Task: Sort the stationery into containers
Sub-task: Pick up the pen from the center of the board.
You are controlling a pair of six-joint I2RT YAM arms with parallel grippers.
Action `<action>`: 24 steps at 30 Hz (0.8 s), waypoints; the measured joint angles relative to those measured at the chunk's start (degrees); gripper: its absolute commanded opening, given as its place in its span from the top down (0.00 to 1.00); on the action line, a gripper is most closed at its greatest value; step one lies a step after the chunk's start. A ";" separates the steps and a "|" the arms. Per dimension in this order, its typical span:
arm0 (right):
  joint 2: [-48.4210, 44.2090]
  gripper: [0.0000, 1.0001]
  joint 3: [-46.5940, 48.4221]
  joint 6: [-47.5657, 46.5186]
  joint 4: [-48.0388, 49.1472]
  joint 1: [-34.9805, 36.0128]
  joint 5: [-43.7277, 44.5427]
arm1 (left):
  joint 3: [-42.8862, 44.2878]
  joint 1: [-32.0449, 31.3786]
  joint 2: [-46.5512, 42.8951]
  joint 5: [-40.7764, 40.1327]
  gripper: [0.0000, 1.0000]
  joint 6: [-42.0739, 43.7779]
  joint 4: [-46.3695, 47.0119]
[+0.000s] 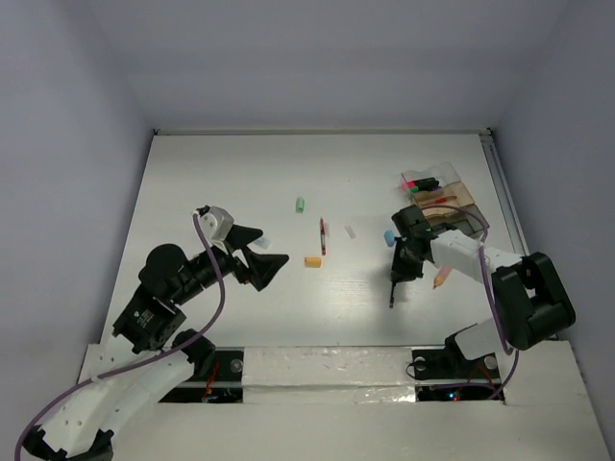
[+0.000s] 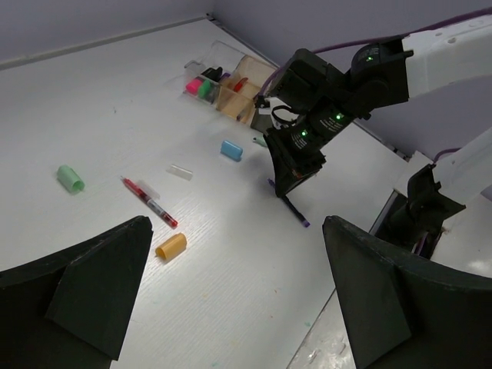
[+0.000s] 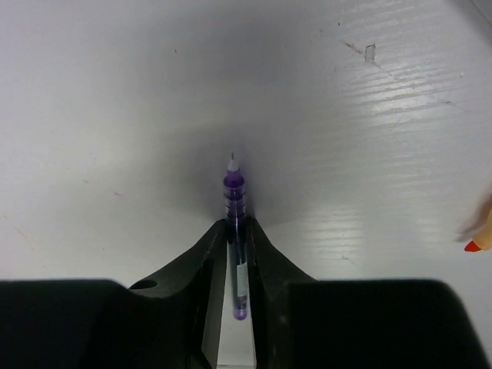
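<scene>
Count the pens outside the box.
2. A red pen lies loose between the two arms; a purple pen is pinched in the right tool. An orange-tipped item just right of it may be a third.

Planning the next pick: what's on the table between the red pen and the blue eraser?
One small clear piece lies between the red pen and the blue eraser, apart from both. It shows in the left wrist and top views.

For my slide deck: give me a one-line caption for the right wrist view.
Right pincer clamps a purple pen, its tip pointing toward the top of the picture.
</scene>
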 measured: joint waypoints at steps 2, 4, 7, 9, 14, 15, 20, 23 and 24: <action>0.07 0.92 0.04 -0.20 0.44 0.00 -0.04 | 0.00 0.00 0.35 0.07 0.13 -0.02 0.00; 0.07 0.99 0.04 -0.17 0.79 0.02 -0.15 | 0.00 0.00 0.83 0.31 0.25 -0.22 0.02; -0.92 1.00 -0.72 -0.09 2.51 0.55 -0.17 | 0.00 0.00 2.05 1.18 0.29 -0.24 0.11; -3.13 1.00 -1.92 0.07 3.93 1.64 -0.22 | 0.00 0.00 3.19 1.66 0.29 -0.33 0.17; -11.74 1.00 -0.28 -0.15 7.26 6.99 0.68 | 0.00 0.92 7.17 3.63 0.32 -0.98 0.50; -12.90 1.00 1.05 -0.42 8.79 8.33 1.01 | 0.00 1.22 7.98 4.07 0.34 -1.16 0.52; -13.79 1.00 7.30 -0.83 21.64 13.68 0.37 | 0.00 3.54 11.47 5.68 0.39 -1.62 0.92; -12.09 1.00 9.40 -0.94 31.04 17.16 -0.59 | 0.00 5.03 13.42 5.97 0.45 -1.75 0.92; -11.19 1.00 9.88 -0.96 34.36 18.18 -1.18 | 0.00 5.57 13.94 6.10 0.48 -1.77 0.96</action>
